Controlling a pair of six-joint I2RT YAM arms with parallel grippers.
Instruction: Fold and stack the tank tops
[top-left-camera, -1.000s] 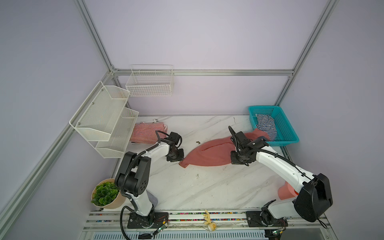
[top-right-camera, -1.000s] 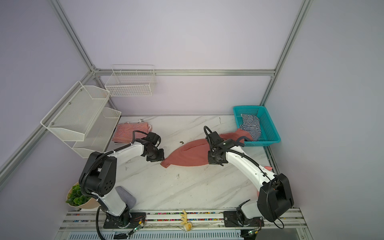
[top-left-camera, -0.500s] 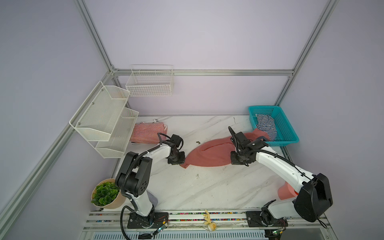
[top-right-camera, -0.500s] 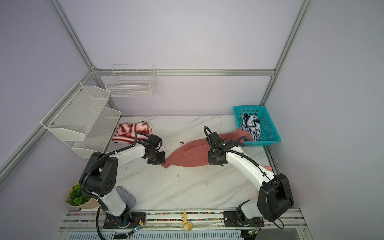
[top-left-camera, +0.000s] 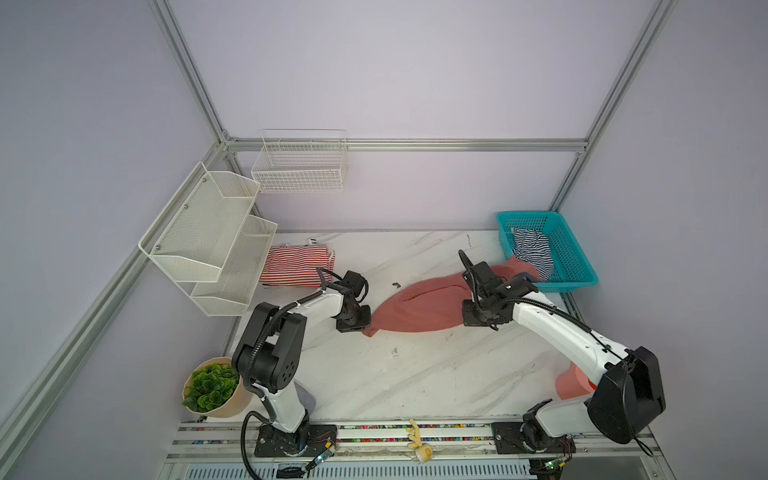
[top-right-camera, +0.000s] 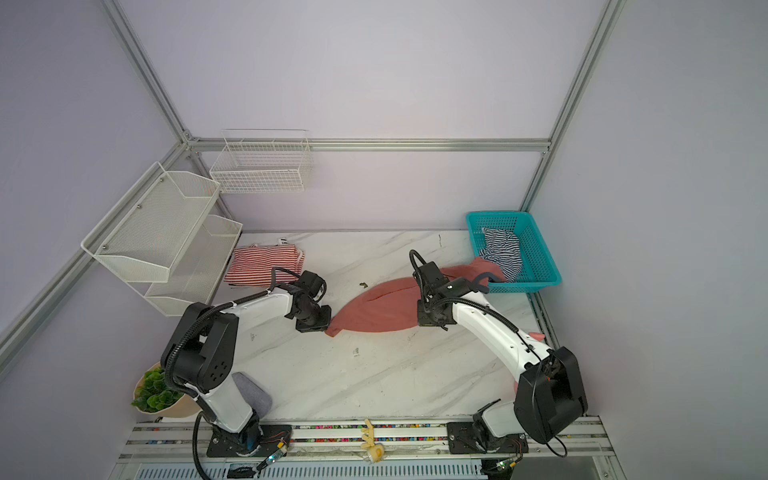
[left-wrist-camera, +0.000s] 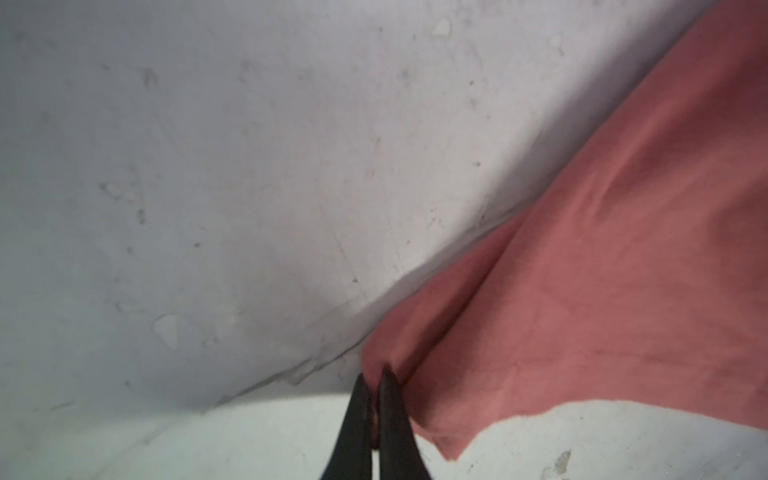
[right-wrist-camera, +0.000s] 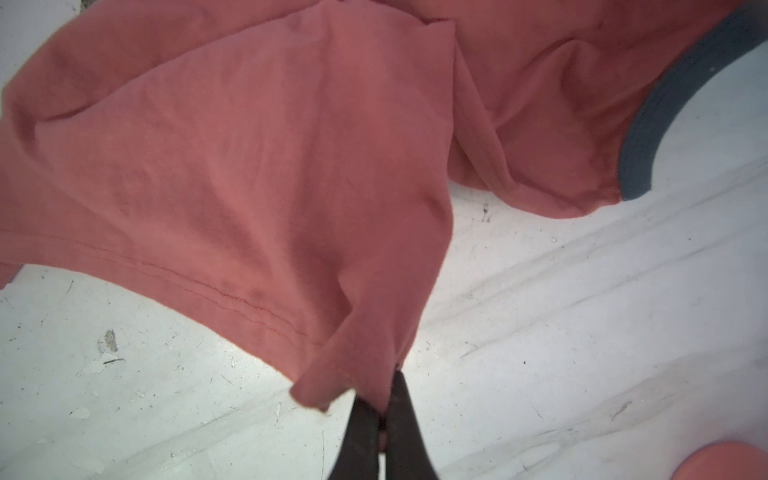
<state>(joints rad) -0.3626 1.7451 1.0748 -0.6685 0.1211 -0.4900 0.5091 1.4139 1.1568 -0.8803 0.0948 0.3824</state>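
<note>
Both top views: my left gripper (top-left-camera: 362, 330) and right gripper (top-left-camera: 478, 324) pinch opposite ends of the salmon tank top (top-left-camera: 419, 309) on the table (top-left-camera: 415, 374), teal basket (top-left-camera: 582, 270) (navy-striped top (top-left-camera: 532, 251) inside) beside it. Left wrist: fingers (left-wrist-camera: 354, 424) clamp a corner. Right wrist: fingers (right-wrist-camera: 360, 436) clamp the hem.

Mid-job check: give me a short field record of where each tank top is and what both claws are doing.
salmon tank top: crumpled across the middle of the table, one end reaching the teal basket
left claw: shut on a corner of the salmon tank top
right claw: shut on a hem corner at the basket end
red-and-white striped top: looks folded, back left, beside the white racks
navy-and-white striped top: bunched inside the basket
stack: not started
</note>
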